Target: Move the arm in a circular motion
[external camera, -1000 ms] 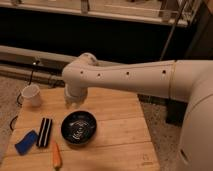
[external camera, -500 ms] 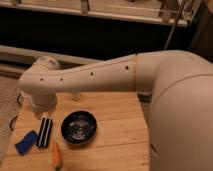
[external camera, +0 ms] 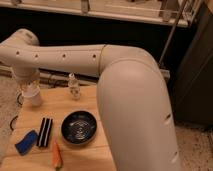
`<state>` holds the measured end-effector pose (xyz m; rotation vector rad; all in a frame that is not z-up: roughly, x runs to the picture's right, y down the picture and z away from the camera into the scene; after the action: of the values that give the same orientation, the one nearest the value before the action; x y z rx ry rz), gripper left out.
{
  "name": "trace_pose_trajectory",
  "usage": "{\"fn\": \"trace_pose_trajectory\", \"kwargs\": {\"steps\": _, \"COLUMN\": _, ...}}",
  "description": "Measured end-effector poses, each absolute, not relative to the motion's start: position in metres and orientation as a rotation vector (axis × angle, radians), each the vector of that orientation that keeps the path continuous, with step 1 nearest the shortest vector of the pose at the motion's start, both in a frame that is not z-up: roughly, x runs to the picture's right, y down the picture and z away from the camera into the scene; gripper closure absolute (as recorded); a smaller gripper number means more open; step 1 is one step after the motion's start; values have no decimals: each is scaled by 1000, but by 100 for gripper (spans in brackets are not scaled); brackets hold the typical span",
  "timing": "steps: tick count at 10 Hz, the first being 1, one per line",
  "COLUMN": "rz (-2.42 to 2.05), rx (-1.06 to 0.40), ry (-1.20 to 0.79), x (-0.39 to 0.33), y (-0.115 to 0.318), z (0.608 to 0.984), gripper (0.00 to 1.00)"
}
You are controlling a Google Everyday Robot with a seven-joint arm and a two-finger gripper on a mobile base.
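Cream-white arm [external camera: 65, 57] bending at the upper left and turning down over the wooden table [external camera: 55, 102], gripper at that down-turned end, whether open or closed cannot be told, blue block [external camera: 25, 142], black striped bar [external camera: 45, 132], orange piece [external camera: 56, 155], small bottle [external camera: 74, 86], dark bowl [external camera: 79, 127], arm's thick segment filling the right.

Arm [external camera: 70, 57] cream-white, dark dots in row. Bowl [external camera: 79, 127] black, pale rings inside. Sponge [external camera: 26, 142] blue. Table [external camera: 55, 101] light wood grain.
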<state>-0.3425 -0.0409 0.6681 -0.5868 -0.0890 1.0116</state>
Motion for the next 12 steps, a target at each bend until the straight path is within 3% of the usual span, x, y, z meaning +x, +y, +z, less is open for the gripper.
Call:
{"fn": "trace_pose_trajectory", "kwargs": {"steps": 3, "rz": 1159, "rx": -541, "ry": -40, "x": -274, "y": -82, "z": 709, "gripper": 62}}
{"fn": "trace_pose_trajectory", "kwargs": {"steps": 5, "rz": 1274, "rx": -527, "ry": 18, "x": -218, "y": -80, "z": 725, "gripper": 62}}
{"fn": "trace_pose_trajectory", "kwargs": {"steps": 7, "rz": 1402, "rx": -514, "ry": 100, "x": -150, "y": -50, "z": 730, "gripper": 62}}
{"fn": "trace_pose_trajectory", "kwargs": {"steps": 8, "rz": 1443, "rx": -513, "ry": 150, "x": -122, "y": -13, "z": 719, "gripper": 62}}
{"fn": "trace_pose_trajectory", "kwargs": {"steps": 12, "rz": 1349, "rx": -515, "ry": 181, "x": -138, "y": 73, "z": 669, "gripper": 62}}
